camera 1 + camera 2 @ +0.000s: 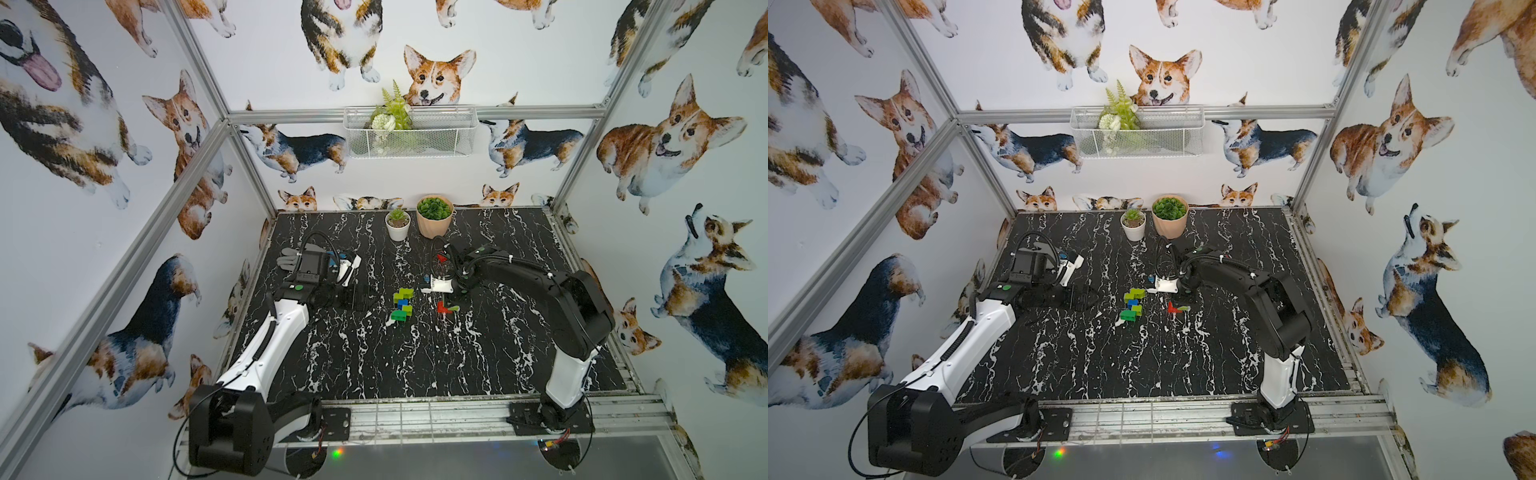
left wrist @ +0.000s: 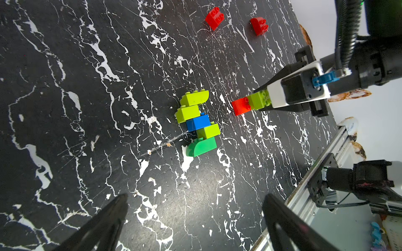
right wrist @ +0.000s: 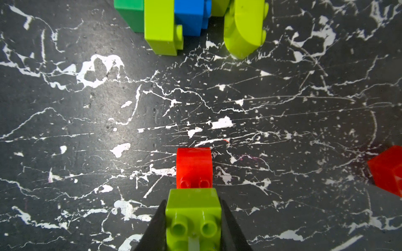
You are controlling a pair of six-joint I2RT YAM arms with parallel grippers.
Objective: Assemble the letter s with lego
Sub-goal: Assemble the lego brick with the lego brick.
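In both top views we see the half-built S, a zigzag brick stack (image 1: 402, 305) (image 1: 1133, 305), lying on its side near the middle of the black marbled surface (image 1: 415, 365). The right arm (image 1: 523, 276) reaches in from its base at the near edge, elbow high and forearm sloping down, so the right pincer (image 1: 451, 303) sits low just beside the stack. The left arm (image 1: 282, 332) stretches forward, and the left pincer (image 1: 359, 297) points at the stack from the opposite side, apart from it. From the left wrist we read the stack as lime, lime, blue, lime and a dark green curved piece. The right pincer is clamped on a lime brick (image 2: 258, 100) with a red brick (image 2: 240, 106) joined to its end, and two loose red bricks (image 2: 215, 18) (image 2: 259, 26) lie well beyond. The left pincer's fingers (image 2: 104, 221) are spread wide and empty, which we take as waiting to steady the stack. From the right wrist the jaws pinch the lime brick's flanks, leaving the red end free and aimed at the stack, likely to be joined on. Whether the red brick touches the surface we cannot tell.
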